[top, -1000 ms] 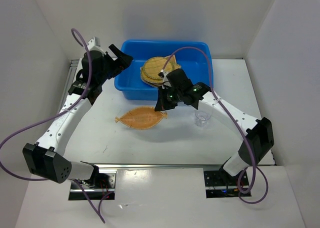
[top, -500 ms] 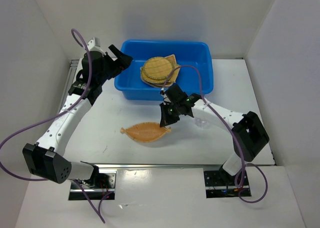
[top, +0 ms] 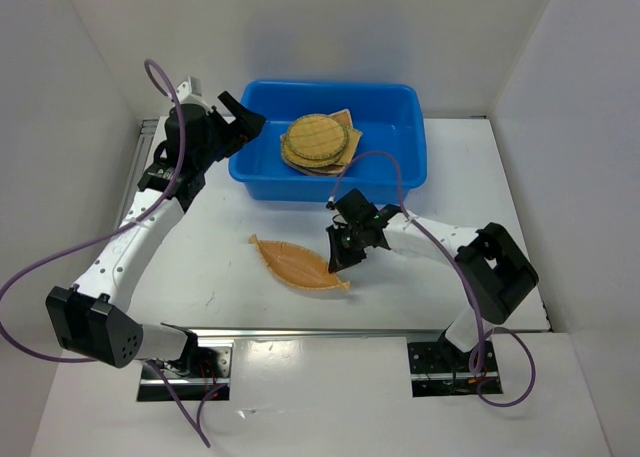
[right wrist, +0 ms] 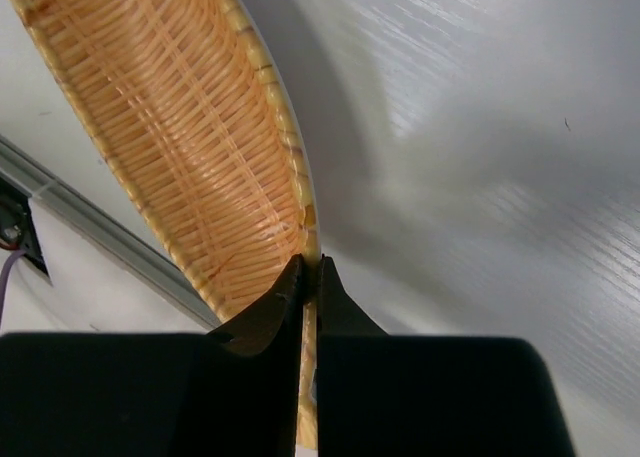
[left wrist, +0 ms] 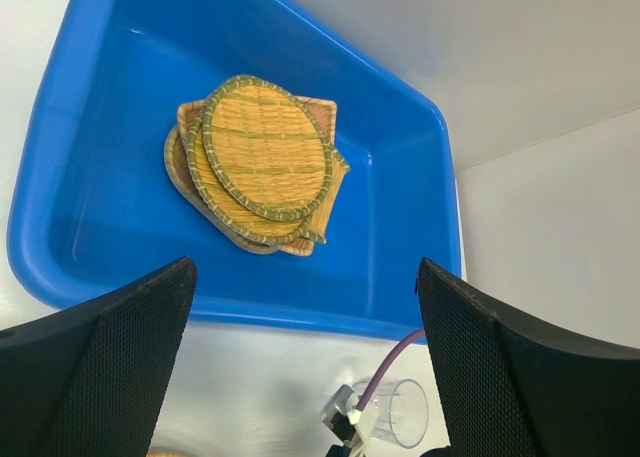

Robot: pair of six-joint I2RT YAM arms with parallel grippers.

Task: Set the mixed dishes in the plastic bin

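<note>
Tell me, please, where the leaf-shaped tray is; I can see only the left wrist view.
Observer: The leaf-shaped tray is on the table, outside the blue bin and on its near side.
Operator: Is anything holding it?
Observer: Yes. The right wrist view shows the right gripper shut on the tray's rim.
Operator: And where is my arm relative to the bin?
Observer: From the top view, the left gripper hangs open over the bin's far left corner, holding nothing.
</note>
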